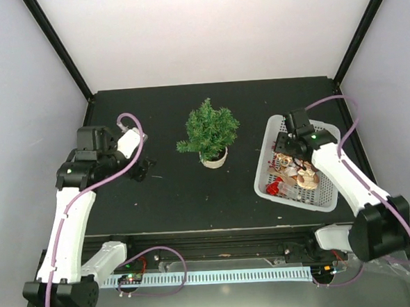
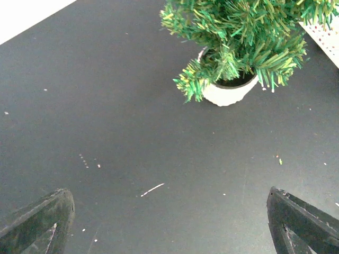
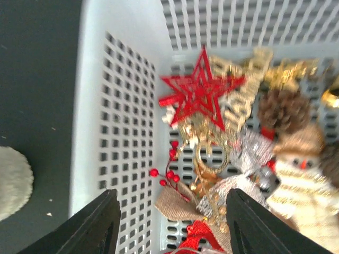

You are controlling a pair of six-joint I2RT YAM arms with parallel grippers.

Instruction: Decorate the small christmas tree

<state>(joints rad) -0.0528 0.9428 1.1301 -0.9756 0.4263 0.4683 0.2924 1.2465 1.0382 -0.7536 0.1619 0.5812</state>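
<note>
The small christmas tree (image 1: 208, 132) is sitting upright in its white pot (image 1: 214, 158) around the middle of the top view, on the black surface (image 1: 166, 204). The left end effector (image 1: 140, 170) is hovering off to the left of it, not touching, with its fingers spread wide and empty. In the left wrist view the tree is filling the upper right. Over on the right side, the right end effector (image 1: 288, 154) is hanging open above the white basket (image 1: 263, 174). It's looking down on the ornaments: a red star (image 3: 201, 90), a pine cone (image 3: 283, 111), some red berries (image 3: 167, 172) and a snowman-looking figure (image 3: 296, 169). It isn't gripping anything.
</note>
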